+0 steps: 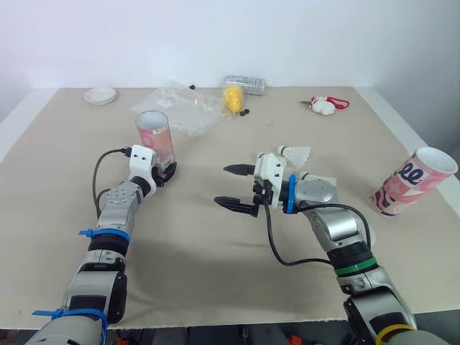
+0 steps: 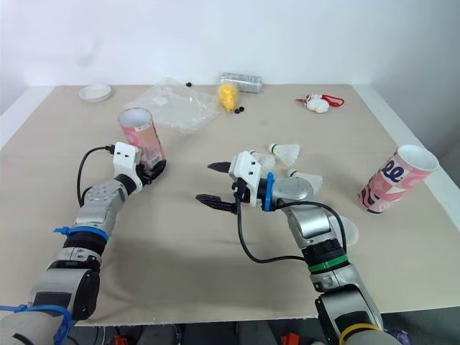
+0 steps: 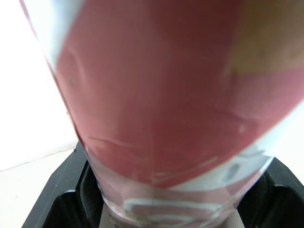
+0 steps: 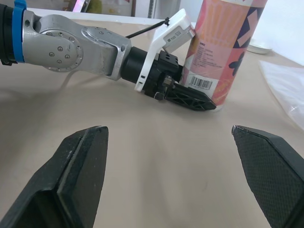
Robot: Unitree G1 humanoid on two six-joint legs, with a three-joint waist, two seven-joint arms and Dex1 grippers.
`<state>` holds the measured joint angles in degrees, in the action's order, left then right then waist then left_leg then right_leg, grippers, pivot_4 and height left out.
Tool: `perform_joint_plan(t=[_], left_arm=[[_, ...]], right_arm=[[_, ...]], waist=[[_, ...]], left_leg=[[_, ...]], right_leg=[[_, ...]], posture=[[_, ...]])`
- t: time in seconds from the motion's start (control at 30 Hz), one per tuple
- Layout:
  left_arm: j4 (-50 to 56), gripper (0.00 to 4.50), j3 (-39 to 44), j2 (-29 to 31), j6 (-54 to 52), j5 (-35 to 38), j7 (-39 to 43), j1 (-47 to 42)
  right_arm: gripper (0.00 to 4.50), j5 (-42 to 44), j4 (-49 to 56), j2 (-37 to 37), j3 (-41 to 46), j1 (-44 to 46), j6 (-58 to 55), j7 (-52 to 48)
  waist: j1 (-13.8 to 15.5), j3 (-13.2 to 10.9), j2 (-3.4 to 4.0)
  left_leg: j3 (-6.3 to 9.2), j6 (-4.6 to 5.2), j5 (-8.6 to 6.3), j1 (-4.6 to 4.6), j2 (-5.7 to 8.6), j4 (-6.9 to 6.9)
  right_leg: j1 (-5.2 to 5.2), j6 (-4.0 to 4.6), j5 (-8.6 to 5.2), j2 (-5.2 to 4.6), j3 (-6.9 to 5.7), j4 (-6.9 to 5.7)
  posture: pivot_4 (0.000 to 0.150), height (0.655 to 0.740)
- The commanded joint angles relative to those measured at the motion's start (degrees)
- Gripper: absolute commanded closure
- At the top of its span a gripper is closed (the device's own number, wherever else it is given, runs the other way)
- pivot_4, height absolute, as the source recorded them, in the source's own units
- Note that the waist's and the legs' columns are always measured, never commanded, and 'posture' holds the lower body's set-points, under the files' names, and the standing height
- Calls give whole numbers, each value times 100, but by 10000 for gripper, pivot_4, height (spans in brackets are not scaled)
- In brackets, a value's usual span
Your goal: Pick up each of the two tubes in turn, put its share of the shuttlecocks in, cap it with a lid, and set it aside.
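Tube (image 1: 154, 136) upright, clasped low by the left end effector (image 1: 167, 172), seemingly to hold its mouth up for loading; right end effector (image 1: 223, 185) wide and empty, shuttlecocks (image 1: 295, 153) just behind it.

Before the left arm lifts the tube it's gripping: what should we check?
1. Left gripper jaws closed on the tube: ok.
2. Tube upright on the table, mouth open: ok.
3. Right gripper open and empty: ok.
4. Shuttlecocks lying beside the right gripper: ok.
5. Second tube standing upright: ok.
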<state>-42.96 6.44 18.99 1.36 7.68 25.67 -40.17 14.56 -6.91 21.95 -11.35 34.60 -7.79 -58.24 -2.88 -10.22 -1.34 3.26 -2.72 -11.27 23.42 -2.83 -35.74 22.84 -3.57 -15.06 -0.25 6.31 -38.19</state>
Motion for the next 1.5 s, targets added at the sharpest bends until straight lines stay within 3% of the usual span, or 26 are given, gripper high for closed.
perform_joint_plan(t=[0.03, 0.33, 0.6, 0.83, 1.07, 1.23, 1.5], left_arm=[[468, 15705, -153, 252, 126, -81, 455, 235], [2668, 15705, -1555, 1909, -141, -92, 3962, 666], [2601, 15705, -2723, 2128, -936, -603, 5548, -384], [2590, 15705, -3248, 1646, -1503, -905, 6033, -1280], [2792, 15705, -3374, 1553, -1492, -1094, 5973, -1093], [2883, 15705, -3418, 1651, -1641, -1177, 6029, -942], [2994, 15705, -3270, 1929, -1976, -1181, 6087, -920]], right_arm=[[0, 207, 455, 147, 285, 36, -134, 12], [0, 1150, 2264, 738, 1807, -1218, -1685, 1185], [0, 1406, 3036, 973, 2699, -1870, -2455, 2205], [0, 1673, 3778, 920, 3304, -2617, -3198, 3043], [0, 1951, 4065, 935, 3349, -2986, -3442, 3182], [0, 1719, 3729, 785, 2584, -2521, -3375, 3294], [0, 807, 2116, -84, 1674, -1337, -3014, 4057]], waist=[[-2, 0, 0], [40, -1, 1], [28, -1, 2], [30, -1, 2], [11, 0, 5], [7, 2, 7], [-2, 4, 11]], left_leg=[[0, 0, 0, 1, 0, 3], [9, -6, -1, 64, 2, 23], [9, 6, 5, 62, 2, 10], [9, 12, 2, 68, 4, 9], [8, 24, -4, 66, 5, 7], [8, 29, -1, 63, 4, -5], [8, 33, 2, 59, -2, -7]], right_leg=[[2, 0, 0, 0, 1, 0], [54, 43, 4, -10, -15, 5], [50, 5, -13, -6, -16, 2], [54, 8, -16, -6, -11, 2], [53, 12, -18, -6, -7, 0], [47, 0, -15, -5, -7, -2], [49, 8, -11, 4, -6, -8]], posture=[[1500, 7400], [1500, 7400], [1500, 7400], [1500, 7400], [1500, 7400], [1500, 7400], [1500, 7400]])
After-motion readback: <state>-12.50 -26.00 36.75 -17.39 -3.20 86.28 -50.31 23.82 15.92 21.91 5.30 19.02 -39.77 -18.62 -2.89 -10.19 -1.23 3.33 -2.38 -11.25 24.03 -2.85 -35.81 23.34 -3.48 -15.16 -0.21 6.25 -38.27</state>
